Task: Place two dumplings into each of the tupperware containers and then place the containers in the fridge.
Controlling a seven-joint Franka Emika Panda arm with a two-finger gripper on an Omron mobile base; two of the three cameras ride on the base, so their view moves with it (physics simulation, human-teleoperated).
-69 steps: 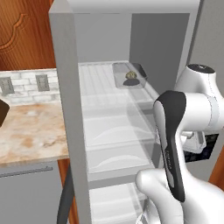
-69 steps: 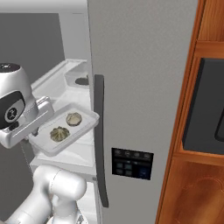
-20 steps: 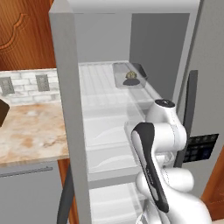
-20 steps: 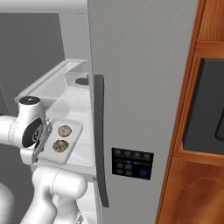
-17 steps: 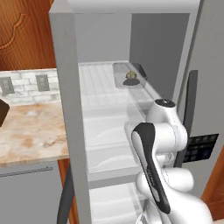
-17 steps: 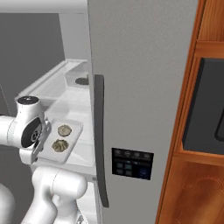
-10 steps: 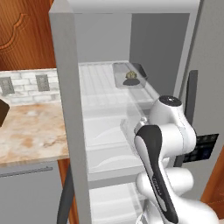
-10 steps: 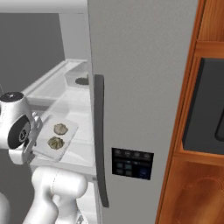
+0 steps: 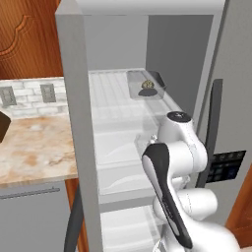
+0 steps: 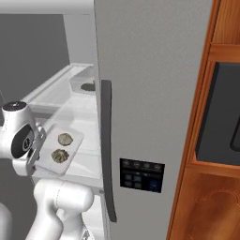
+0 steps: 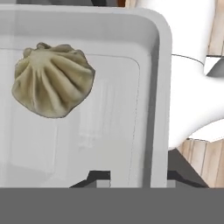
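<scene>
A light grey tupperware container [image 10: 50,161] with two dumplings [image 10: 65,138] [image 10: 59,155] is held in the air in front of the fridge [image 10: 150,70] shelves. My gripper [image 10: 37,152] is shut on its near rim. In the hand view the two fingertips straddle the container's rim [image 11: 155,109], my gripper [image 11: 138,177] is at the bottom, and one dumpling [image 11: 53,79] lies inside. A dark grey tupperware container [image 9: 140,86] holding a dumpling [image 9: 146,84] rests at the back of the upper shelf; it also shows as the dark container [image 10: 84,84] in the right base view.
The fridge [image 9: 69,98] stands open with several pale shelves [image 9: 123,142]. Its closed door with a dark handle [image 10: 107,150] and a black dispenser panel [image 10: 140,174] is just right of the container. A marble counter [image 9: 34,147] lies to the left, wooden cabinets [image 10: 220,140] to the right.
The hand and the light grey container have shifted a little to the left along the shelf front, and the wrist has turned slightly. The dark container has stayed in place.
</scene>
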